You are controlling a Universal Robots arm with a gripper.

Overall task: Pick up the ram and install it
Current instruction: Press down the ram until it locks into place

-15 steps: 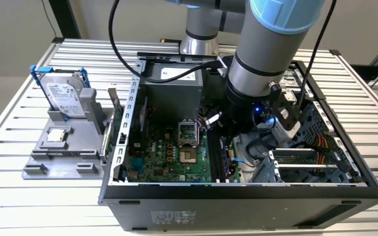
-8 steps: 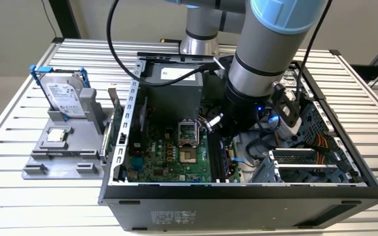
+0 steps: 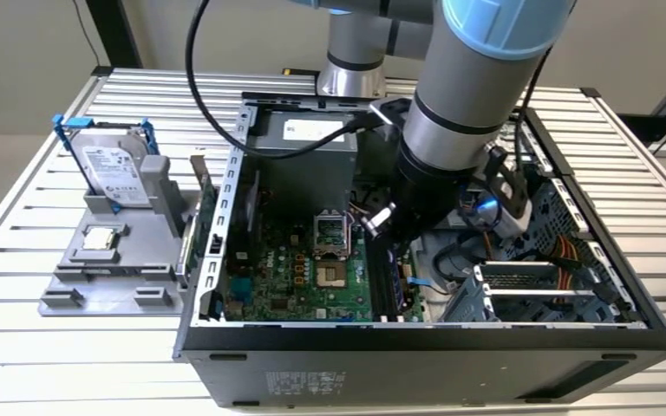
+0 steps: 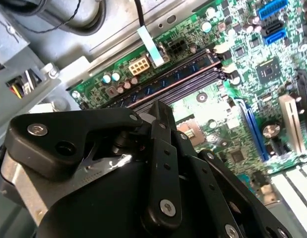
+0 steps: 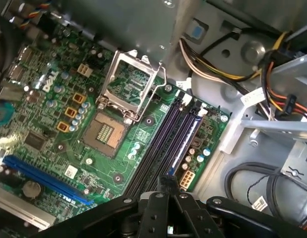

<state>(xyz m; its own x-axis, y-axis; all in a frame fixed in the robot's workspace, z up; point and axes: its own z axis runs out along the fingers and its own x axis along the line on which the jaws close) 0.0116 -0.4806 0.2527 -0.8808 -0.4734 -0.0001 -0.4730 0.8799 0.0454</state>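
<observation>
I'm down inside the open computer case (image 3: 426, 334), and my claw (image 3: 381, 227) is right over the long black memory slots (image 5: 158, 148) at the edge of the green motherboard (image 3: 298, 277). In both wrist views my fingertips (image 5: 167, 181) look pressed together with nothing between them: closed and empty-handed, as far as I can see.

There's one ram (image 5: 185, 141), a bluish stick lying along the outermost slot of the bank, the one nearest the board's edge and the small white power connector (image 5: 186, 179). The second wrist view shows the ram (image 4: 165, 79) too, a dark blue strip running the length of that slot, just past my fingertips (image 4: 160, 106). I can't tell whether I'm touching it or whether it's fully seated. The slots beside it look bare, but I can't count them cleanly.

There's one processor socket (image 5: 106, 131) beside the slots, with its one metal frame (image 5: 133, 84) flipped up. One long blue expansion slot (image 5: 44, 181) runs across the board.

Outside the case, toward the exterior view's left, one grey holder (image 3: 114, 277) sits on the slatted table (image 3: 32, 347). It carries one silver hard drive (image 3: 114, 169), standing upright in a blue bracket, and one small square processor chip (image 3: 101, 238), lying flat.
</observation>
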